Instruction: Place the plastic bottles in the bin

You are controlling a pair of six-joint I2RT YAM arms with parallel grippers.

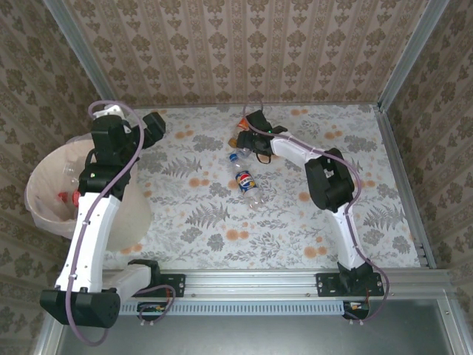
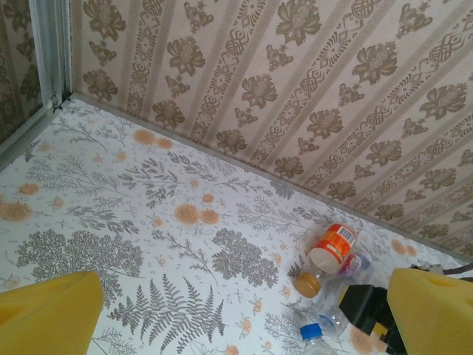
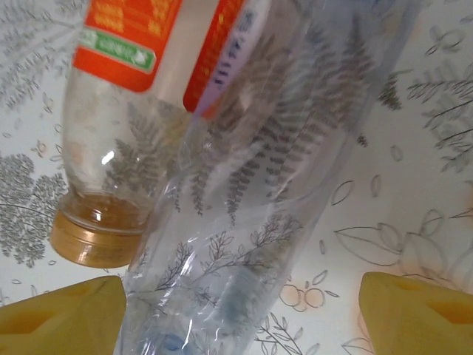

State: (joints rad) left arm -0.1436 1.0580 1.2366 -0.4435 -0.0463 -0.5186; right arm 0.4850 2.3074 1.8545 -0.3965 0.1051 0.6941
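**R gripper [image 3: 236,314] straddles clear bottle [image 3: 251,185]; L gripper [image 1: 153,126] spread by the bin [image 1: 31,194]**

R gripper is at the far-centre part of the table [image 1: 295,222]. Its fingers are spread either side of the clear bottle, which lies on its side. 1 pad [image 3: 59,314] sits close against the bottle wall and the other stands off it, so there is no clamp. An orange-label bottle [image 3: 118,96] w/ a gold-brown cap lies touching it. A 3rd, blue-cap bottle [image 1: 248,181] lies nearer the table's ctr, apart from that pair. L gripper is fully spread and empty, above the table's left part, just beside the bin. The bin stands at the left edge w/ at least 2 red-capped bottles [image 1: 69,195] inside.
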